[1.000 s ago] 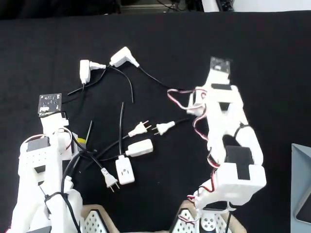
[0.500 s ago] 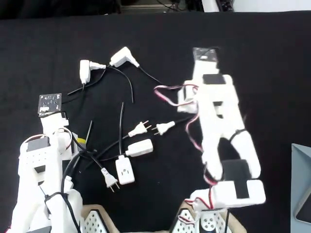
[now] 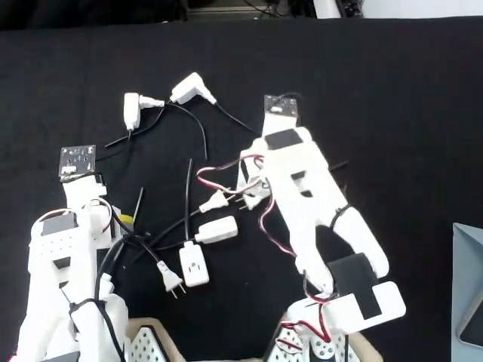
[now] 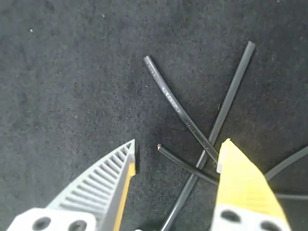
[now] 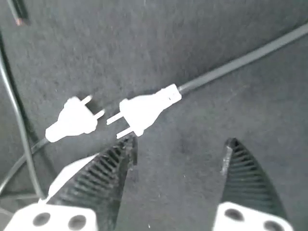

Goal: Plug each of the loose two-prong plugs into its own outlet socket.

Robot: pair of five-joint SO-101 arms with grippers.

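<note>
Plug (image 5: 147,108) just beyond right hand (image 5: 180,141)

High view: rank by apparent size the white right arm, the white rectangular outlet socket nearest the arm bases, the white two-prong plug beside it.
Largest first:
white right arm
white rectangular outlet socket
white two-prong plug

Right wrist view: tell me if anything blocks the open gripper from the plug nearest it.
Nothing visible does. The right gripper is open over bare black cloth, and the nearest plug lies just past one fingertip. A second plug lies beside it, prongs facing, apart.
</note>
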